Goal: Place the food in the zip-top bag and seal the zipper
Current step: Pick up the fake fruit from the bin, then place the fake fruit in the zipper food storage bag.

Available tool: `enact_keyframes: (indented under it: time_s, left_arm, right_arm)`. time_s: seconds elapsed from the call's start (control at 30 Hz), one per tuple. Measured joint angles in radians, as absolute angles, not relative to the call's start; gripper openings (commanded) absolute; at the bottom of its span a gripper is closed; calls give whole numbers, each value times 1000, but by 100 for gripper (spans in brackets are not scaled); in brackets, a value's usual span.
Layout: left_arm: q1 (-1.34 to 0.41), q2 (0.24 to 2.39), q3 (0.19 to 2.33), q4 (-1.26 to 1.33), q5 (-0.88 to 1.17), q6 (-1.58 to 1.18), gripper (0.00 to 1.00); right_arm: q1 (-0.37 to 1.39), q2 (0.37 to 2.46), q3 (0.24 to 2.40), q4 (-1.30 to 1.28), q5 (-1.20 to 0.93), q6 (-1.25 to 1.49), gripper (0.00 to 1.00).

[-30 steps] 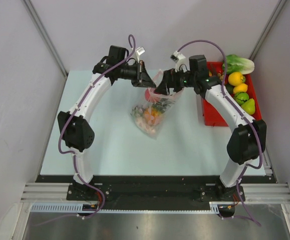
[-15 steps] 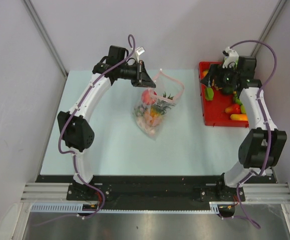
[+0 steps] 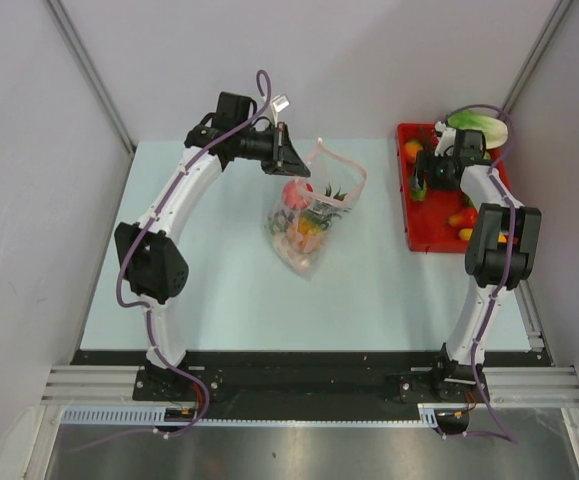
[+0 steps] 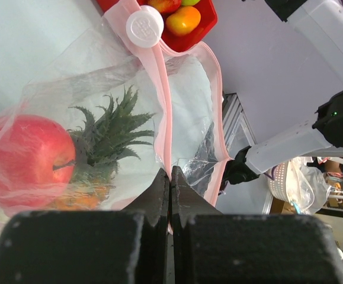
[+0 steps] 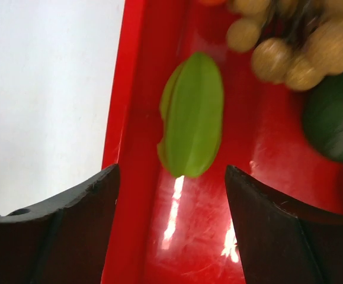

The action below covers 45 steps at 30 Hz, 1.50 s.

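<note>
The zip-top bag hangs from my left gripper, which is shut on the pink zipper strip at the mouth. In the left wrist view my left gripper pinches that strip, and the mouth gapes to its right. Inside the bag lie a red apple and a dark spiky-leaved fruit. My right gripper is over the red tray, open. A green piece of food lies just ahead of my right gripper, not between the fingers.
A white slider cap sits on the zipper. The tray also holds a cluster of brown balls, a dark green fruit and orange pieces. A pale cabbage lies at the tray's far end. The tray wall runs beside my left finger.
My right arm has swung from the bag's mouth to the red tray, and its jaws have narrowed a little. A red apple now lies in the bag. The left arm has not moved.
</note>
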<state>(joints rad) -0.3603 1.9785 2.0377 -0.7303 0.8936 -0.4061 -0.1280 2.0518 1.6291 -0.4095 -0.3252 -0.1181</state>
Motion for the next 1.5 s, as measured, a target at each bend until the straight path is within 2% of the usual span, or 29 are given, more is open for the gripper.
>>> enact_keyframes:
  time_s: [0.17, 0.53, 0.63, 0.67, 0.73, 0.77, 0.97, 1.1, 1.27, 1.37, 1.5]
  left_arm:
    - [-359, 1979, 2038, -744, 893, -395, 0]
    - [-358, 1997, 2054, -749, 893, -392, 0]
    - [-357, 2010, 2057, -751, 889, -392, 0]
    - [-358, 2013, 2057, -752, 888, -392, 0]
    - [-357, 2016, 2057, -758, 883, -392, 0]
    - [-357, 2016, 2057, -760, 882, -392, 0]
    - [-357, 2016, 2059, -765, 874, -392, 0]
    - [-357, 2016, 2059, -766, 868, -392, 0]
    - [-358, 2016, 2059, -764, 868, -392, 0]
    - [-358, 2016, 2059, -763, 868, -392, 0]
    - [-358, 2016, 2059, -756, 868, -393, 0]
  right_arm:
    - [-127, 2083, 1680, -383, -290, -142, 70]
    - [-126, 2194, 1731, -380, -278, -155, 71]
    - [-123, 2220, 1744, -380, -278, -154, 63]
    - [-122, 2227, 1746, -380, -278, -154, 56]
    - [-120, 2234, 1749, -383, -278, -154, 51]
    - [-120, 2235, 1749, -386, -278, -153, 44]
    - [-134, 2222, 1770, -427, -295, -142, 39]
    - [-163, 2148, 1768, -489, -324, -131, 37]
    - [-165, 1936, 1765, -503, -406, -87, 36]
    - [-102, 1783, 1765, -455, -484, -33, 36]
    - [67, 1651, 1765, -382, -568, 17, 36]
